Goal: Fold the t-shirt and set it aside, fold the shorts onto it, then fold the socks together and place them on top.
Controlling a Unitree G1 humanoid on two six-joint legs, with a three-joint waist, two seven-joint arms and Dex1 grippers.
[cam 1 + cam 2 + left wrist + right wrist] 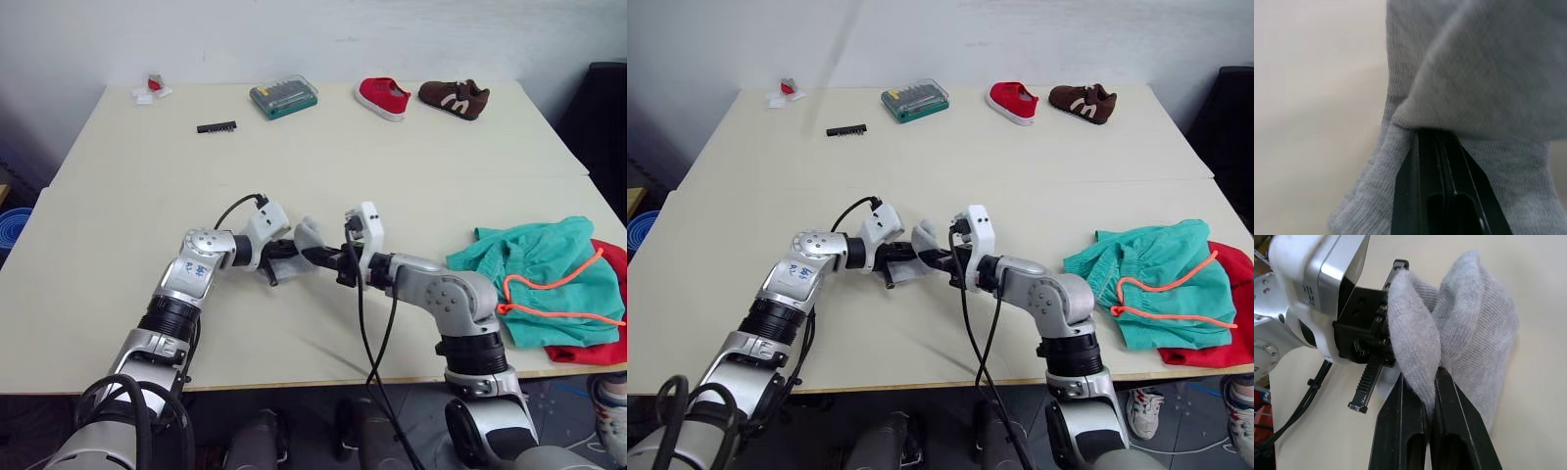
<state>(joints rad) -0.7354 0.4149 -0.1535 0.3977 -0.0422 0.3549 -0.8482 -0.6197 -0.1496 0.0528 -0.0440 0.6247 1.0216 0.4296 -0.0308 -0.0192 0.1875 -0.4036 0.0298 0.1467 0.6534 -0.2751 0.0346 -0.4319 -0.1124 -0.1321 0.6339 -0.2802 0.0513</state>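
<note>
Step in hand, judged: sock fold, last of three; shorts (537, 274) lie over t-shirt (598, 313) at table's right edge.
Socks (306, 238): mid-table (127, 206), bunched between both grippers.
Right gripper (1431, 387): fingers closed, pinching sock fold.
Left gripper (1437, 147): fingers narrow, shut empty under sock fold, fabric draped over tips.
Next move calls for: doubling pair over, carrying to pile.

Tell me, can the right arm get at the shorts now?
Probably not at once. The table between the right claw and the shorts is bare, but that claw is shut on the socks, which the left claw only pokes into.
</note>
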